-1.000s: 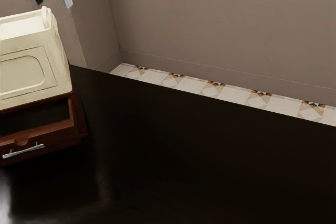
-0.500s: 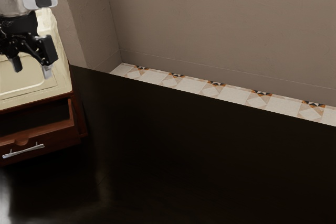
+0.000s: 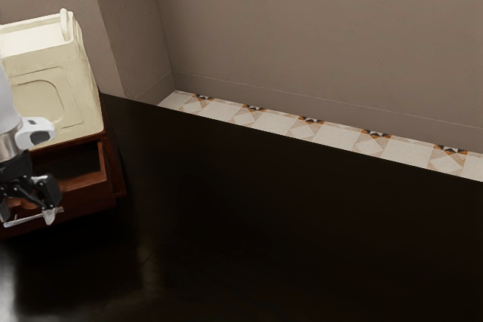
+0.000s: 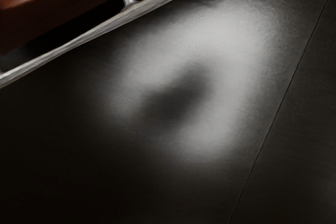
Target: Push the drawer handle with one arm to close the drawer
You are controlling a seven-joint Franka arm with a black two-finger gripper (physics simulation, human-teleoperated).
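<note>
Presumably to push the open drawer [image 3: 87, 200] home, the jaws hung apart near its handle [image 4: 105, 28], lower left of frame.

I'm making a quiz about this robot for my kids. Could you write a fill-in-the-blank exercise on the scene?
The drawer stands ____, not shut.
The metal handle is on the drawer's ____.
The cream box sits on ____ of the brown cabinet.
The gripper has its fingers ____, not together.
Missing words: open; front; top; apart.
</note>
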